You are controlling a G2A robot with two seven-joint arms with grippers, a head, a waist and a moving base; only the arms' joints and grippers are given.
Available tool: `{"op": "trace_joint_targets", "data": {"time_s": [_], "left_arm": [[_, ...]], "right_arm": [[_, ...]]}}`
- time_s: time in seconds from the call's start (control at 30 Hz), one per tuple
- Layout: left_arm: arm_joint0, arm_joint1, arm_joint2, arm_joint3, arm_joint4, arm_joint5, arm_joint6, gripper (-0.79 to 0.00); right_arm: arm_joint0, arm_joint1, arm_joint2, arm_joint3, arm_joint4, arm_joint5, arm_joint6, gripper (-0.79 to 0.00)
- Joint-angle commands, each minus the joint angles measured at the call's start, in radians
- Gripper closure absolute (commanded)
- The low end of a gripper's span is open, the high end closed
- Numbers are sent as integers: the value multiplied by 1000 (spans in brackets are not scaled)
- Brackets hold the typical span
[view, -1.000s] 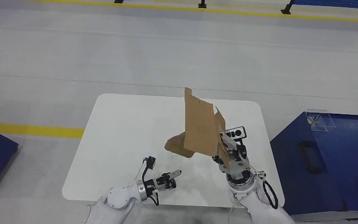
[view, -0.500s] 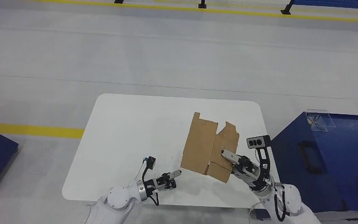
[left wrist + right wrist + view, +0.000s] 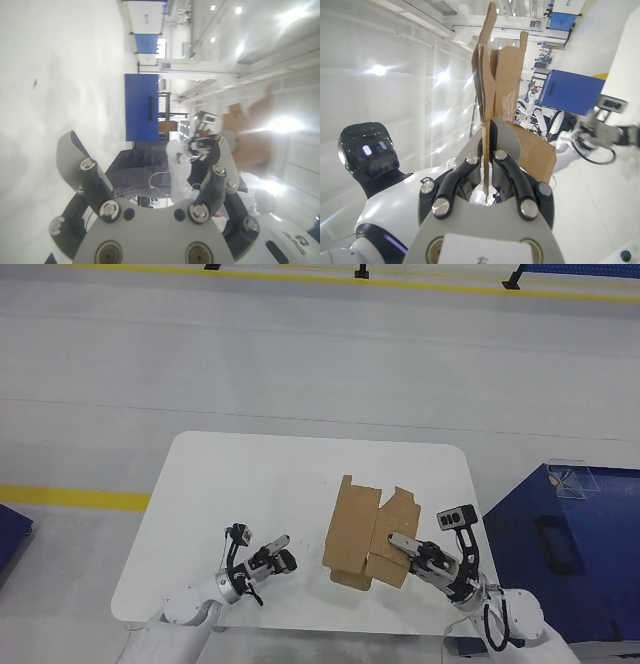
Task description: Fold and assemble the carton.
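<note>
Carton (image 3: 362, 526), flattened brown cardboard with notched flaps, held up well above the right half of the white table (image 3: 230, 479). Pinched at its near right corner by the right gripper (image 3: 399, 540), fingers pressed onto the board's edge. Well apart to the left, close to the table's near edge, the left gripper (image 3: 281, 551), fingers spread wide, nothing between them. Right of the table, a blue cabinet (image 3: 570, 554).

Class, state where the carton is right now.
In the top view, the flattened carton is over the right half of the table, clamped by the right gripper.
</note>
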Motion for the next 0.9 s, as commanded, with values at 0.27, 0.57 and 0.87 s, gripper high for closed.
{"op": "trace_joint_targets", "data": {"time_s": [0.27, 0.57, 0.87], "left_arm": [[52, 37, -63, -184, -65, 91, -304, -785], [69, 32, 12, -271, -42, 153, -296, -385], [73, 32, 38, -271, -55, 160, -304, 0]], "right_arm": [[54, -4, -67, 130, -122, 22, 166, 0], [110, -24, -167, 196, -101, -5, 231, 0], [129, -33, -196, 217, -98, 7, 243, 0]]}}
